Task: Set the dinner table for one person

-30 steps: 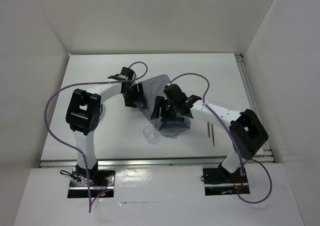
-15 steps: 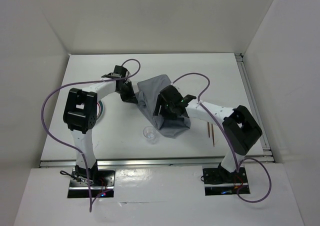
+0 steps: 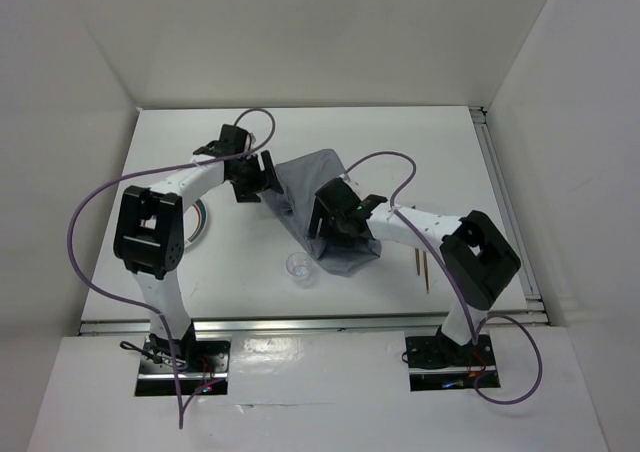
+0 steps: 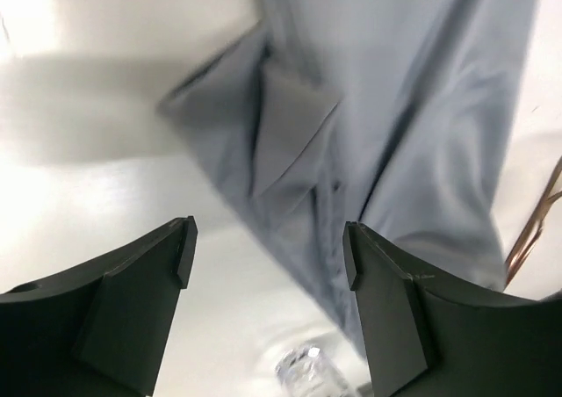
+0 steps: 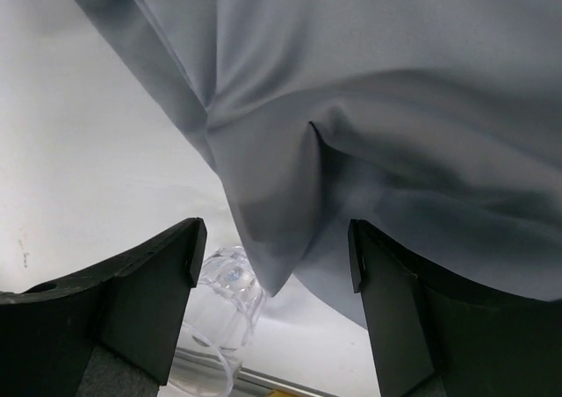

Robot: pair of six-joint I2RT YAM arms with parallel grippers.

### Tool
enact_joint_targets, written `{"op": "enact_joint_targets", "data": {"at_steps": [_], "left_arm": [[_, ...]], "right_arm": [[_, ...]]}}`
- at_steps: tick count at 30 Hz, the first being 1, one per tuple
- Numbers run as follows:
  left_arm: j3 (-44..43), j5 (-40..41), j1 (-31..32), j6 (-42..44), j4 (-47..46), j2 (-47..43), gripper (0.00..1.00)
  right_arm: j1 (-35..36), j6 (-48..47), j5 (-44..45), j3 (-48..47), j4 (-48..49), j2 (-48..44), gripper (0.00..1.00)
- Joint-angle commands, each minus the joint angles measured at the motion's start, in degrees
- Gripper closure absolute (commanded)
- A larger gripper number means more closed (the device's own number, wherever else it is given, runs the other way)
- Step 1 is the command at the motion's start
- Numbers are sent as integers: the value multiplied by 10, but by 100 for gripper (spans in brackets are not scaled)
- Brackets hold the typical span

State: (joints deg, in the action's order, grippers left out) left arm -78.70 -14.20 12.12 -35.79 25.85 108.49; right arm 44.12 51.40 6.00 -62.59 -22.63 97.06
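Note:
The white dinner table (image 3: 430, 152) holds a crumpled grey cloth mat (image 3: 305, 177) at its middle. My left gripper (image 3: 254, 178) is open and empty, just off the mat's left edge. In the left wrist view, that gripper (image 4: 268, 248) hangs above the mat's folded edge (image 4: 290, 133). My right gripper (image 3: 335, 224) is open and empty over the mat's near part. In the right wrist view, that gripper (image 5: 272, 248) frames a hanging corner of the mat (image 5: 263, 230). A clear cup (image 3: 298, 266) stands just in front of the mat.
Two chopsticks (image 3: 422, 266) lie to the right of the mat. A plate with a coloured rim (image 3: 201, 219) sits at the left, partly under my left arm. The cup also shows in the left wrist view (image 4: 312, 371) and the right wrist view (image 5: 224, 292). A metal rail (image 3: 300, 324) lines the near edge.
My left gripper has risen a little, off the mat's edge. My right gripper has come down a little over the mat. The mat has barely moved.

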Motion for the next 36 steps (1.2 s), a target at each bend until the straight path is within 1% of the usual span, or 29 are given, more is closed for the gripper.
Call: {"op": "enact_joint_targets", "data": {"at_steps": [1,3,5,8,12,13,14,15,16,17,18,19,20,21,23,26,27,29,30,31,32,33,34,36], "left_arm": [[-61,14,5,15,6,33,15],[-84,14,11,15,21,59,15],[-115,31,16,15,40,99,15],[-123,48,16,20,40,122,17],[-128,53,16,20,40,140,24],[-128,58,16,15,47,140,29],[-128,58,16,15,47,146,32],[-128,58,16,15,47,146,35],[-121,58,16,10,41,146,45],[-121,53,16,10,41,146,52],[-121,53,16,10,41,146,63],[-121,46,16,10,36,146,77],[-121,36,10,10,36,146,100],[-126,36,5,10,46,146,100],[-137,22,-2,10,56,146,100],[-143,29,-12,16,56,133,100],[-149,34,-12,16,56,133,100],[-163,42,-23,21,56,133,100],[-185,47,-30,21,56,133,100],[-202,47,-30,21,56,153,100],[-224,47,-38,28,78,167,100],[-278,64,-38,28,89,183,100],[-305,71,-43,28,98,198,100],[-358,77,-49,22,105,243,100]], "right_arm": [[4,3,6,-20,13,22,23],[4,3,0,-27,5,35,24],[4,3,-5,-27,11,35,27],[4,3,-6,-35,18,46,29],[4,-2,-6,-48,18,59,33],[4,-2,-6,-48,18,59,35],[4,-2,-6,-54,18,65,42],[4,-2,-6,-54,18,65,45],[4,-9,-6,-54,18,65,48],[4,-9,-6,-61,18,70,59],[4,-9,-6,-61,12,70,69],[-3,-14,-12,-68,12,70,78],[-3,-22,-18,-68,12,70,87],[-10,-22,-18,-79,12,70,100],[-17,-39,-29,-90,12,57,100],[-53,-58,-53,-107,36,33,100],[-80,-58,-75,-114,43,26,100],[-110,-64,-104,-119,76,16,100],[-143,-69,-135,-126,100,10,100],[-161,-69,-152,-132,111,10,100],[-178,-69,-168,-138,120,16,100],[-197,-69,-197,-145,128,23,100],[-230,-69,-202,-162,128,34,100],[-263,-45,-218,-163,148,41,100]]}}
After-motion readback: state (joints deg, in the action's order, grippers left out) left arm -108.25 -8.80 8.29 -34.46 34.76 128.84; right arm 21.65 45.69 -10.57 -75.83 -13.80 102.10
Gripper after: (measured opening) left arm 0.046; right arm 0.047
